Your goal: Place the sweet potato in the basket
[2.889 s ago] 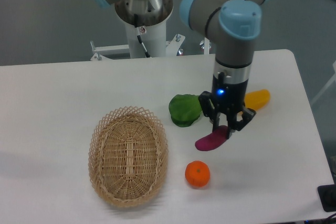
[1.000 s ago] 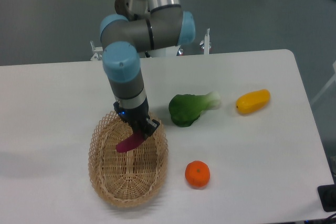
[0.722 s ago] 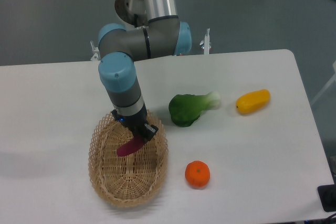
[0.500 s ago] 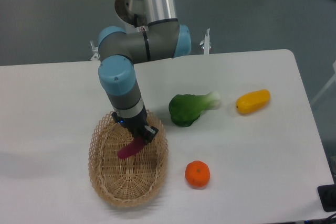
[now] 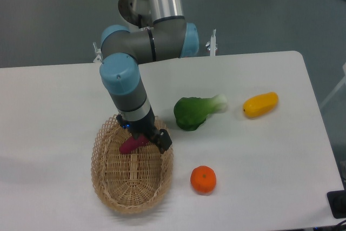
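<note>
The magenta-purple sweet potato [image 5: 133, 144] lies inside the tan wicker basket [image 5: 98, 162], near its far end. My gripper [image 5: 145, 136] hangs directly over it, pointing down into the basket, with its fingers spread apart. One dark finger [image 5: 162, 140] stands out over the basket's right rim, clear of the sweet potato. The other finger is largely hidden behind the wrist. The sweet potato looks free of the fingers and rests almost flat on the weave.
A green leafy vegetable [image 5: 194, 112] sits just right of the basket. A yellow-orange oblong vegetable [image 5: 260, 104] lies further right. A round orange [image 5: 203, 179] rests in front, right of the basket. The arm's base stands at the table's far edge.
The arm carried the sweet potato from the right side of the table to the basket and lowered it. The fingers have now spread and the sweet potato has dropped flat onto the weave.
</note>
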Controlling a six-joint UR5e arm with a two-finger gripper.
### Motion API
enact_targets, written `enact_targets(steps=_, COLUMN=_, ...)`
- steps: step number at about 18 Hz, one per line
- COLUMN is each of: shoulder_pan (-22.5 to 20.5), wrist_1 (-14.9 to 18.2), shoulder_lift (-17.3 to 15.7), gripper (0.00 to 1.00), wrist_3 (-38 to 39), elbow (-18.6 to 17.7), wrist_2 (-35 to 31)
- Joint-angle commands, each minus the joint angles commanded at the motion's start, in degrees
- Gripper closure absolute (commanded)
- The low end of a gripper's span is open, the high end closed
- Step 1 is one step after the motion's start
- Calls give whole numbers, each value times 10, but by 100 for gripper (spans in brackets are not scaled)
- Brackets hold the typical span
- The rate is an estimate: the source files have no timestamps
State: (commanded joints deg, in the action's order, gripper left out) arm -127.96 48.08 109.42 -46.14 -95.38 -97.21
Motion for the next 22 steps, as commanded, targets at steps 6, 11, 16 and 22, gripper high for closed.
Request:
enact_targets(steps=6, shoulder_pan=-82, wrist_1=11, shoulder_lift=-5, gripper=0, wrist_3=-46, elbow=65, wrist_2=3)
enact_targets(steps=11, shoulder_pan=-134, wrist_1=59, shoulder_lift=-32, gripper=0, wrist_3=-195, elbow=64, wrist_2=4)
enact_targets(steps=16, shoulder_pan=-184, wrist_1=113, shoulder_lift=-58, gripper=0, wrist_3=-280, elbow=65, wrist_2=41)
enact_targets(steps=22, shoulder_pan=-229, wrist_1=161, shoulder_lift=-89, gripper=0, wrist_3=-378, elbow=61, wrist_2=91)
